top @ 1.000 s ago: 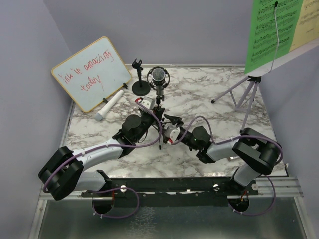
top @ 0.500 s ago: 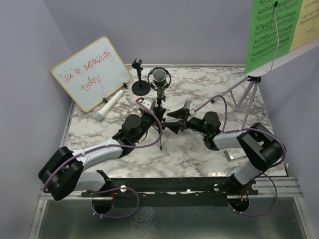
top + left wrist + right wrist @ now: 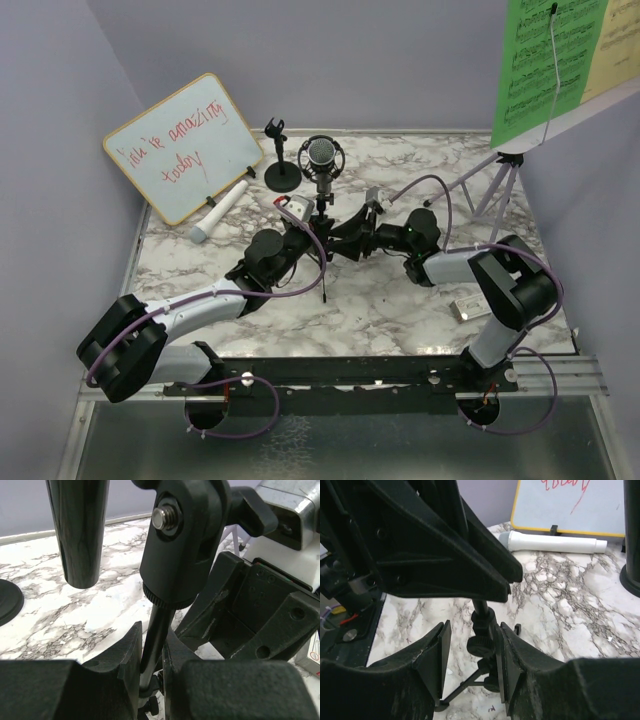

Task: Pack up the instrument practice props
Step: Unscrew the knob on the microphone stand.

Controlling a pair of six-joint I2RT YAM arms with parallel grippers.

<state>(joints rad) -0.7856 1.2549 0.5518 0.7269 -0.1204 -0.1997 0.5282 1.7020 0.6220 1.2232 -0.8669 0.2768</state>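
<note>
The black mic tripod (image 3: 322,235) stands mid-table with a grey-headed microphone (image 3: 319,153) in its ring mount. My left gripper (image 3: 303,218) is shut on the tripod's stem (image 3: 158,632). My right gripper (image 3: 338,238) is open, and its jaws straddle the tripod's lower hub knob (image 3: 482,642); the right finger (image 3: 507,655) is close against it. A second, white-bodied microphone (image 3: 224,211) lies by the whiteboard and shows in the right wrist view (image 3: 552,542). The black round-base mic holder (image 3: 280,172) stands behind. The lilac music rack (image 3: 497,185) holds the green sheet (image 3: 540,60) and the yellow sheet (image 3: 615,40).
The wood-framed whiteboard (image 3: 180,145) leans at the back left. A small flat white device (image 3: 467,305) lies near the right arm. Purple walls close the back and sides. The music rack's legs spread over the back right of the marble table (image 3: 400,310).
My right gripper has turned in about the same place, and its open jaws now sit around the tripod's lower hub. The left gripper has not moved.
</note>
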